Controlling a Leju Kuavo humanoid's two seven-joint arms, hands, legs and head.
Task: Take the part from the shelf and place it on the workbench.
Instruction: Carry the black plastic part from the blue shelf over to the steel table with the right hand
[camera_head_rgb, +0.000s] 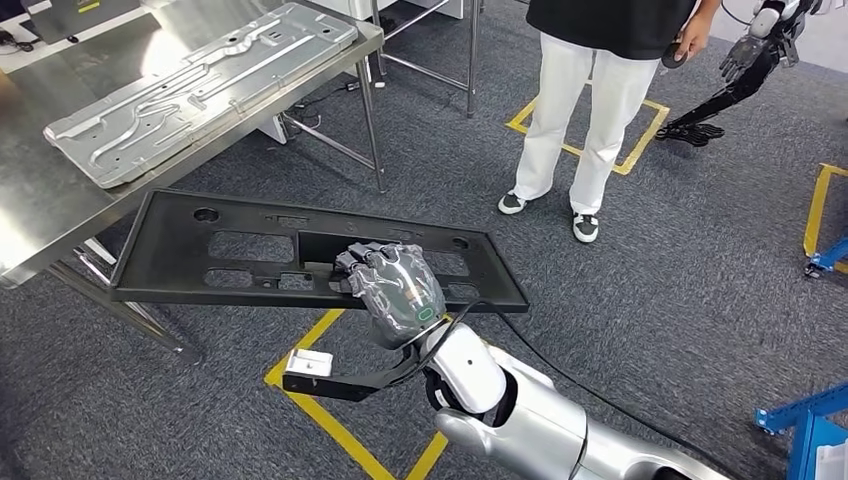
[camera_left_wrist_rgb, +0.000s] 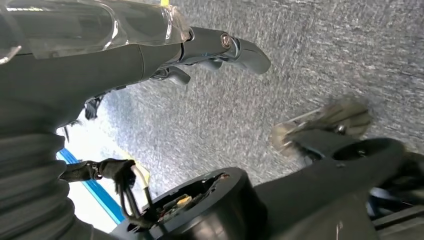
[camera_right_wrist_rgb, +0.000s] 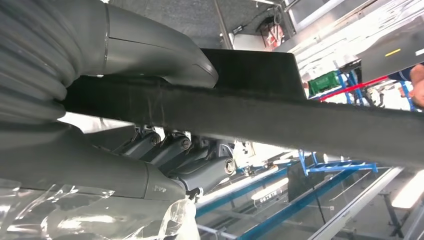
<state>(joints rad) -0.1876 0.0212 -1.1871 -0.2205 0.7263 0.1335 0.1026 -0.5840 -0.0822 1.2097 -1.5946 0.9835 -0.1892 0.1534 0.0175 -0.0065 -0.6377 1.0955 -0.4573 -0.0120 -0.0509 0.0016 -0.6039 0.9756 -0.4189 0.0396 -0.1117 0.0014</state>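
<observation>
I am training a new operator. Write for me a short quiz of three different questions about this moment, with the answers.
1. True or false: the right hand holds the black panel.
2. What lies on the steel workbench? A) silver stamped panel B) blue crate C) cardboard box
3. Fill in: the person stands on the grey ____.

Key: 1 true; 2 A, the silver stamped panel; 3 carpet.

We see the black panel (camera_head_rgb: 300, 262) in our right hand (camera_head_rgb: 392, 292) reaching in front of the steel worktop's (camera_head_rgb: 40, 200) edge, near its legs (camera_head_rgb: 372, 130). A silver stamped panel (camera_head_rgb: 200, 85) occupies the worktop's near side. A person (camera_head_rgb: 580, 110) stands on the carpet to the right.
</observation>
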